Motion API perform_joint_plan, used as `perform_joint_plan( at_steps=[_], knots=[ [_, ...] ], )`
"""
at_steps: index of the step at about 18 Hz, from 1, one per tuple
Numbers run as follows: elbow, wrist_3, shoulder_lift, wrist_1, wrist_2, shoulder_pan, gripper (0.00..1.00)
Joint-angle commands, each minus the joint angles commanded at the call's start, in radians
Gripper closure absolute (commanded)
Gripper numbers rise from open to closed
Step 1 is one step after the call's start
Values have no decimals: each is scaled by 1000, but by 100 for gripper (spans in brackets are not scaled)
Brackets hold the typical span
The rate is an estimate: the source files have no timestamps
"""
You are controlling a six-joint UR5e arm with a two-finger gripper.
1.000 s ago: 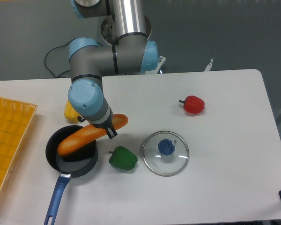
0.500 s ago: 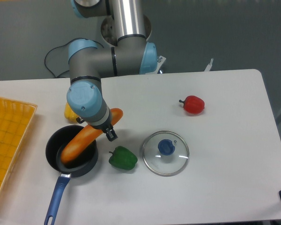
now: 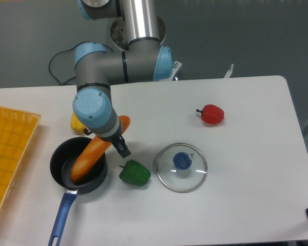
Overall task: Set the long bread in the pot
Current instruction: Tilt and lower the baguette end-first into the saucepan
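Releasing the long bread (image 3: 95, 151), the end effector (image 3: 114, 139) is leaving its low end in the pot (image 3: 60, 163). Being longer than the pot, it is risking propping on the rim and tipping out.

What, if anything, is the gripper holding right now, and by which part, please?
The gripper holds nothing; it has released the long bread, its lower end inside the pot.

We take this for a robotics lab or test bench, not a real kitchen. A bare white table (image 3: 246, 154) stands before a plain grey wall, with an industrial grey-and-blue arm (image 3: 128, 56) mounted at its back edge and a black cable (image 3: 56, 66) trailing behind. The glossy toy-like peppers, red (image 3: 212, 114) and green (image 3: 134, 173), suggest staged props.
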Motion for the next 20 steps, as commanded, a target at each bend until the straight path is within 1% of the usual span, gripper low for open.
perform_joint_plan(
  at_steps=[3,9,12,20],
  knots=[
    [6,-8,23,-5,-5,9,0],
    [15,-12,28,-2,-8,17,0],
    [31,-8,52,-2,-32,35,0],
    [43,0,60,9,-32,41,0]
  ],
)
